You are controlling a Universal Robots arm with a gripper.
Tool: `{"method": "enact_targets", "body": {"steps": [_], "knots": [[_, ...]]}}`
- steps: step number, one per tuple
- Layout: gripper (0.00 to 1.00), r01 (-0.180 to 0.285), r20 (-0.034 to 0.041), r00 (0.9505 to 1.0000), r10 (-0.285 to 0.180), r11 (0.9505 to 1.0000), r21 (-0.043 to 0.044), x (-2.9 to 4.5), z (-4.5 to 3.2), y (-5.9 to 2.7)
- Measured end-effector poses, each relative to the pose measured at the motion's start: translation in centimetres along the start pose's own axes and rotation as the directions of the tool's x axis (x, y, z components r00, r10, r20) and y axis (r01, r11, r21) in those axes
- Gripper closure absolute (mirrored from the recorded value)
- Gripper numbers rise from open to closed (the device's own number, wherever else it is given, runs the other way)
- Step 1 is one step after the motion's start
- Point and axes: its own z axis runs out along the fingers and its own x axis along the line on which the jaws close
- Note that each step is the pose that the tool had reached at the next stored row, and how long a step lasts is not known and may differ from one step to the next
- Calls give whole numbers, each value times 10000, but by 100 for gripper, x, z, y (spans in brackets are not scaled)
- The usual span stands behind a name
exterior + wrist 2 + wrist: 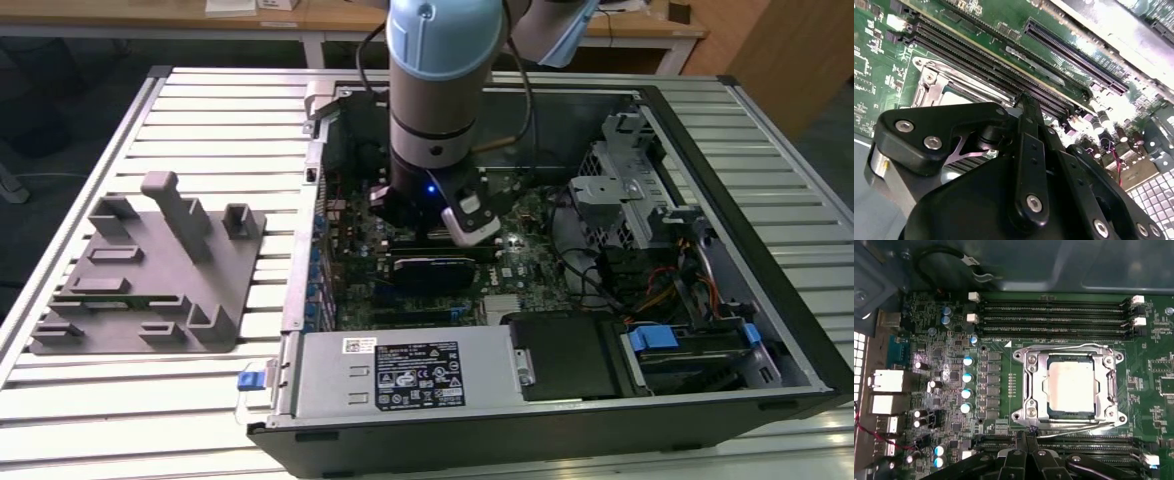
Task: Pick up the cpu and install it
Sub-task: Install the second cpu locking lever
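One arm reaches down into the open computer case (667,330), its gripper (470,232) hanging low over the green circuit board (944,390) about the middle of the case. The cpu (1070,385) already lies flat in its socket, its pale silvery top showing through the window of the metal frame (1029,390) that surrounds it; I judge it placed, since it sits square and level inside that frame. In the first wrist view the fingers (1026,440) come together to a narrow point just beside the frame's near edge, close to the thin wire lever (1074,427) that runs along that side. They hold nothing I can see, and look closed or nearly so, perhaps to press or hook the lever. Over on the exterior view's left, well apart from the case, the grey plastic tray (147,290) rests on the slatted table (80,400).
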Motion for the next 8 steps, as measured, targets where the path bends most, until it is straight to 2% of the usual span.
{"method": "enact_targets", "body": {"steps": [6,8], "knots": [[89,43,-5,10000,-43,9990,-436,22,38,-23],[89,53,-5,10000,-54,9985,-547,28,49,-34]]}}
